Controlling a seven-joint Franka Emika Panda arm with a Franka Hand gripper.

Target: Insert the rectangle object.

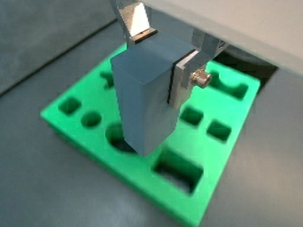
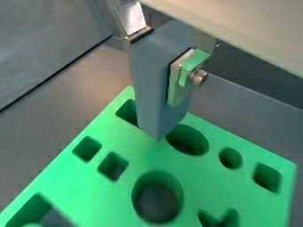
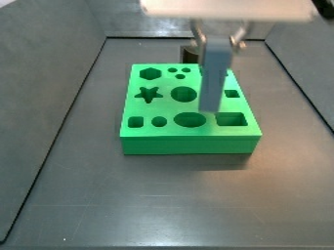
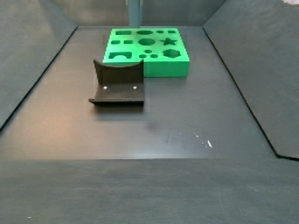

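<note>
My gripper (image 1: 164,55) is shut on the rectangle object (image 1: 142,97), a tall blue-grey block held upright by its upper part. Both wrist views show the silver fingers (image 2: 183,75) clamped on opposite faces of the block (image 2: 154,89). In a side view the gripper (image 3: 216,41) holds the block (image 3: 216,88) over the right half of the green board (image 3: 183,142). The block's lower end is close to the board's top, next to a rectangular hole (image 3: 231,119). I cannot tell whether it touches. Only the block's lower part (image 4: 133,13) shows in a side view.
The green board (image 4: 170,70) has several shaped holes: star, hexagon, circles, squares and an oval (image 2: 183,137). The dark fixture (image 4: 117,85) stands on the grey floor in front of the board. Raised walls line the floor's edges.
</note>
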